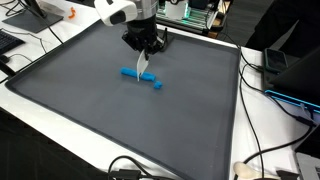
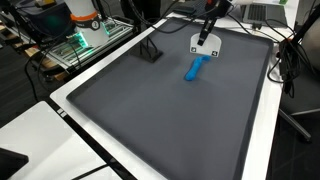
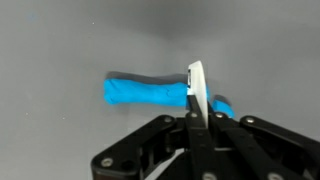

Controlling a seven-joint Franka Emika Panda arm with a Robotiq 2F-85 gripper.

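Observation:
My gripper point(image 1: 146, 54) hangs over the far middle of a dark grey mat point(image 1: 90, 105). It is shut on a thin white flat piece point(image 1: 142, 68), which hangs down from the fingers. In the wrist view the white piece point(image 3: 197, 88) shows edge-on between the shut fingers point(image 3: 197, 118). A blue elongated object point(image 1: 141, 77) lies flat on the mat right under the white piece. Whether the two touch I cannot tell. In an exterior view the gripper point(image 2: 206, 32) holds the white piece point(image 2: 205, 45) just above the blue object point(image 2: 195, 68). The blue object also shows in the wrist view point(image 3: 146, 93).
A small black stand point(image 2: 151, 51) sits on the mat near its far edge. The mat lies on a white table point(image 1: 265, 120). Cables point(image 1: 128, 168) run along the front edge. Electronics stand beyond the table, and an orange item point(image 2: 82, 22) lies on the table beyond the mat.

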